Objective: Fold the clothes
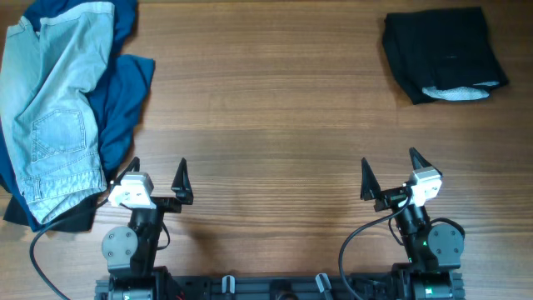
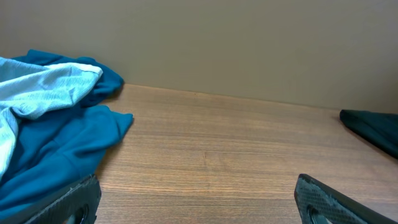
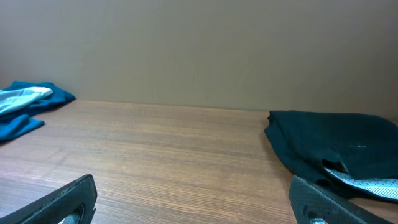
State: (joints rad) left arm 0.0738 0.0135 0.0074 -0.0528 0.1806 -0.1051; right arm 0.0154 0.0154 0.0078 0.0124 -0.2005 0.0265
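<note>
The clothes, pale-blue denim pants point(image 1: 54, 108), lie crumpled at the table's far left on top of a dark teal garment point(image 1: 121, 92); a stitched back pocket faces up. In the left wrist view the denim point(image 2: 43, 87) shows at the left edge over the teal cloth point(image 2: 62, 149). My left gripper point(image 1: 157, 171) sits near the front edge just right of the pile, open and empty. My right gripper point(image 1: 390, 171) stands open and empty at the front right, far from the pants.
A folded black garment point(image 1: 444, 54) with a pale patch at its near edge lies at the back right, also seen in the right wrist view as the black garment point(image 3: 336, 146). Bare wooden table point(image 1: 275, 117) spreads between the two piles.
</note>
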